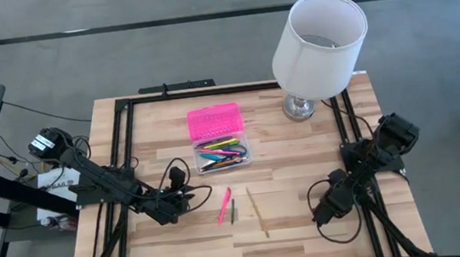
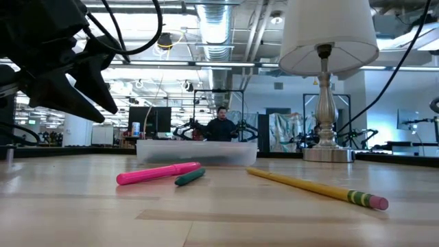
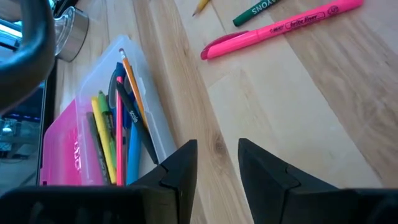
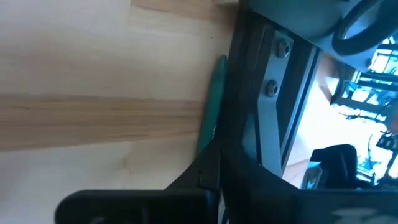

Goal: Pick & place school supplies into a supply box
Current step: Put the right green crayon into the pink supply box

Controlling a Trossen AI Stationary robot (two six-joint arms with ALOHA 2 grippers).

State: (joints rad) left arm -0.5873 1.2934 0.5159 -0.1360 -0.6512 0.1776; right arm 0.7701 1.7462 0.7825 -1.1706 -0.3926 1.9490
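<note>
Near the middle of the bench point(image 1: 183, 253) we see the supply box point(image 1: 222, 153): its clear base holds a bundle of coloured pens and pencils point(image 1: 220, 152), and its pink lid point(image 1: 213, 121) lies open on the side toward the far edge. Toward the near edge from the box, three supplies lie loose on the wood: a pink highlighter point(image 1: 224, 205), a dark green crayon point(image 1: 233, 211) just beside it, and a yellow pencil point(image 1: 258, 211) a little further toward the right edge. Toward the far right corner stands a white lamp point(image 1: 317, 46).

Our left gripper point(image 1: 177, 178) hovers toward the left edge from the loose supplies, close to the box; its fingers point(image 3: 180, 171) stand apart with bare wood showing between them, grasping nothing. Our right gripper point(image 1: 323, 211) sits by the right edge, close to the black frame rail point(image 4: 264, 106). Its fingers are clenched together, and a green pen point(image 4: 210, 106) lies along the rail just ahead of them; we cannot tell whether the fingertips touch it.

Beyond the far edge, a person point(image 2: 221, 126) shows in the room.
</note>
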